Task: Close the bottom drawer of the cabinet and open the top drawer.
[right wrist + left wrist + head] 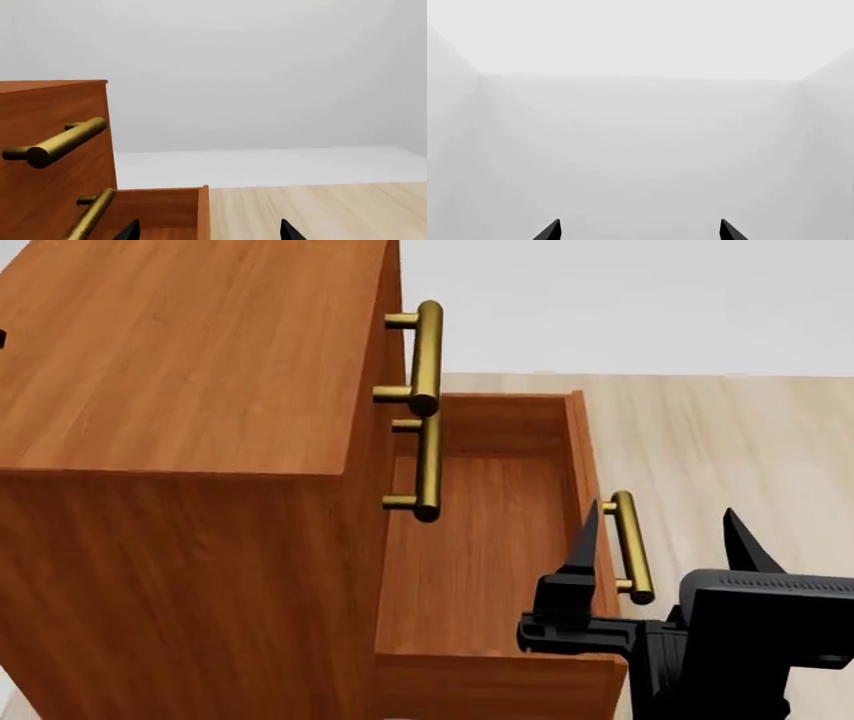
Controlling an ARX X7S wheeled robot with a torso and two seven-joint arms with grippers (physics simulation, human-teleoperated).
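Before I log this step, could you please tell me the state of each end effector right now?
Left end effector: open, holding nothing, facing bare wall.
Right end effector: open, holding nothing, by the bottom drawer handle.

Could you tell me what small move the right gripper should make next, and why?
Probably ease the right gripper toward the cabinet to press the bottom drawer in. That drawer stands pulled out, and the open jaws are by its handle, so a push on the front should start closing it.

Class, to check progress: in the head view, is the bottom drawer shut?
No, the bottom drawer stands pulled out, its inside showing.
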